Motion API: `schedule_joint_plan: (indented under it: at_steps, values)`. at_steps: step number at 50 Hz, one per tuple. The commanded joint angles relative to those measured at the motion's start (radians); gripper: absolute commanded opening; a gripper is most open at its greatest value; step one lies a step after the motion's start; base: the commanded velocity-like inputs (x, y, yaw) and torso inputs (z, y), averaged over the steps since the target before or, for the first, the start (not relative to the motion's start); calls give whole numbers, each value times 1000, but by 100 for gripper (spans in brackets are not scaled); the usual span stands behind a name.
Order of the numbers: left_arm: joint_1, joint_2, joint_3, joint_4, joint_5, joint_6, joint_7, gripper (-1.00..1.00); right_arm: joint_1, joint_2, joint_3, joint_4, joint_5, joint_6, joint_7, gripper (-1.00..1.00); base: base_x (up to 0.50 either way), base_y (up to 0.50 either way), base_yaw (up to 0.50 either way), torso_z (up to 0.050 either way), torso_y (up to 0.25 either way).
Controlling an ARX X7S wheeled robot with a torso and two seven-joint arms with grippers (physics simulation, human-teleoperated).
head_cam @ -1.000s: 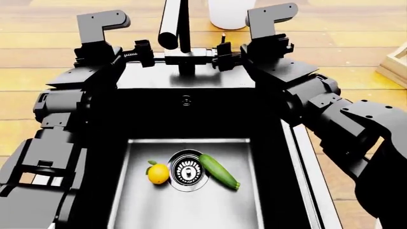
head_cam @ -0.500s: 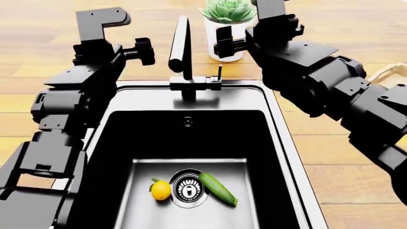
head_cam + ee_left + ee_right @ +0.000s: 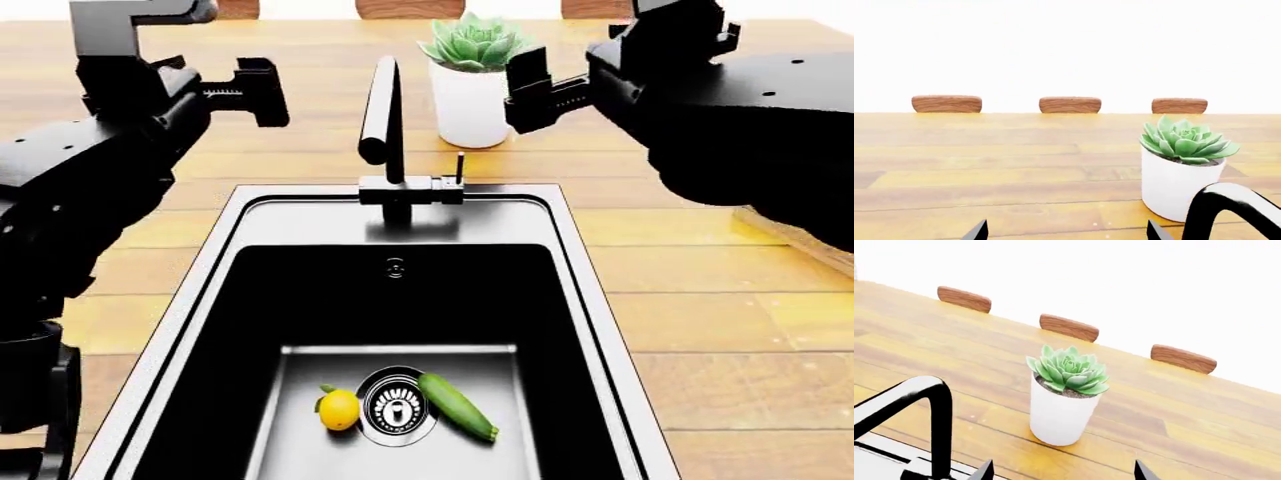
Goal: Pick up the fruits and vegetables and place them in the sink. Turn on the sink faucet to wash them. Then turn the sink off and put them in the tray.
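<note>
Head view: both arms have lifted up and back from the tall slim black faucet (image 3: 384,130) compared with a second ago. The right gripper (image 3: 534,88), which was level with the thin side lever (image 3: 461,166) then, now hangs above it and beside the white pot with green succulent (image 3: 471,82). The left gripper (image 3: 254,92) hangs well off the spout's other side. Both sets of fingers look spread with nothing between them. The small yellow lemon with a green leaf (image 3: 338,408) and the smooth green cucumber (image 3: 457,406) lie far below the fingers, either side of the round steel drain (image 3: 395,406) in the black basin sink (image 3: 174,330). No water visible, so likely the faucet step is finished, retrieval next.

Left wrist view: two dark fingertips (image 3: 977,231) apart, empty; pot (image 3: 1181,187) and spout arch (image 3: 1227,210) just beyond them. Adds three wooden chair backs (image 3: 1070,105).

Right wrist view: fingertips (image 3: 984,471) spread, empty; pot (image 3: 1062,412) dead ahead between them. Neither wrist view shows the produce, and no tray is clearly seen anywhere.
</note>
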Motion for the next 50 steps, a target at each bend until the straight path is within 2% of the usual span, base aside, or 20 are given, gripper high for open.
schedule_joint_plan:
  at_steps: [1, 7, 12, 17, 22, 33, 39, 50]
  values:
    - [122, -240, -42, 485, -180, -269, -24, 100, 177, 194, -37, -388, 188, 310, 24, 100, 0, 0, 0, 0, 0]
    - [220, -383, -1, 696, -215, -294, 46, 100, 254, 230, -53, -521, 307, 449, 47, 100, 0, 0, 0, 0, 0]
    - [323, -500, 4, 847, -243, -258, 128, 100, 272, 259, -44, -628, 395, 490, 15, 100, 0, 0, 0, 0, 0]
    - [405, -575, 26, 933, -220, -204, 196, 100, 272, 259, -33, -690, 442, 494, 2, 100, 0, 0, 0, 0, 0]
    - [455, -617, 76, 997, -157, -155, 246, 100, 259, 245, -20, -707, 437, 476, -4, 100, 0, 0, 0, 0, -129]
    - [450, -603, 142, 1045, -132, -153, 291, 100, 211, 222, -1, -709, 395, 427, -16, 100, 0, 0, 0, 0, -250]
    - [425, -580, 138, 1033, -173, -180, 289, 100, 191, 203, 24, -706, 393, 381, -34, 100, 0, 0, 0, 0, -167]
    - [401, -531, 261, 1016, -68, -213, 295, 100, -8, 37, -73, -570, 282, 331, -24, 100, 0, 0, 0, 0, 0]
